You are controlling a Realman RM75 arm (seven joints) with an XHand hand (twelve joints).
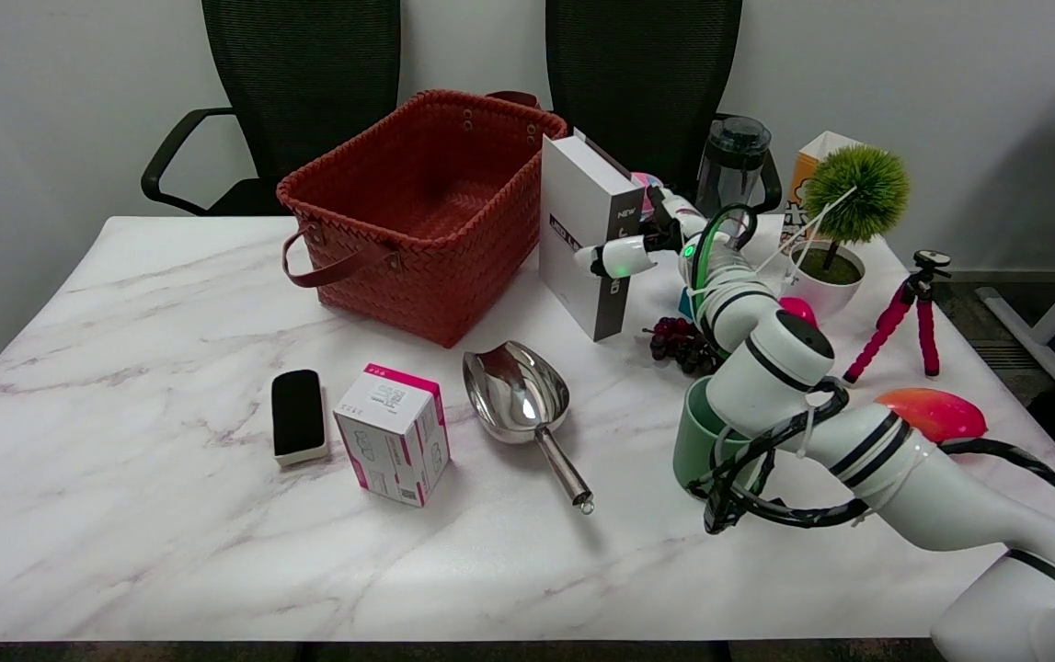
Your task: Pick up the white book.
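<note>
The white book [590, 234] is stood upright just right of the red basket [417, 207], its base apparently on the counter [122, 515]. It is not yet gripped by the right hand [642, 244], fingers open around its right side. Grasp judged not yet made; closing the fingers and lifting remain.

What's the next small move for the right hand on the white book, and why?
Probably close the fingers firmly, then lift a little. The right hand is at the right side of the upright white book, one finger across its front face, but the book's base looks to rest on the table. A full grip can't be confirmed.
</note>
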